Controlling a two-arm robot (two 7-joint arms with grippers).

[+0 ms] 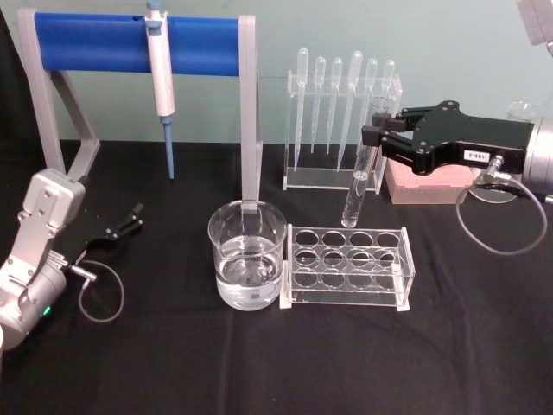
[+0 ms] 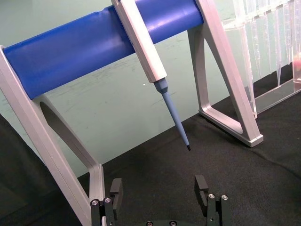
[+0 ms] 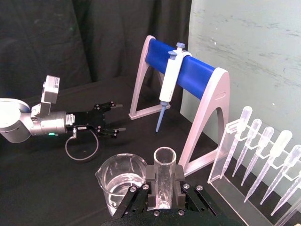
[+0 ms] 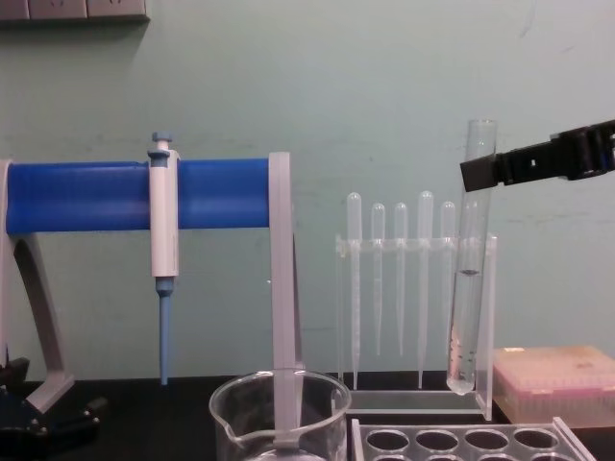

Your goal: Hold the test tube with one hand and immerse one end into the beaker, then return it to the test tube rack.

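The right gripper point(image 1: 373, 137) has the long clear glass test tube point(image 1: 356, 186) pinched just under its open rim, black jaws closed on smooth glass and the round bottom pointing down. The tube hangs close to upright, its lower end leaning a touch toward the wide clear glass beaker point(image 1: 223, 259). It's up in the air, to the right of the beaker and farther back, over the far side of the clear plastic rack with round holes point(image 1: 346, 298). That rack sits just beside the beaker's right wall, perhaps touching it.

Here's what counts: the beaker, with clear liquid in its lower part, lies to the left of the tube and nearer the robot. So the dip looks like a carry leftward and inward with the axis kept vertical, then straight down through that broad mouth. Slick glass in hard jaws is the worry — any tilt could let it slide or clink the spouted rim.

The left gripper point(image 1: 131, 220) lies low on the black cloth tabletop point(image 1: 173, 363), well left of the beaker, jaws spread wide, holding nothing.
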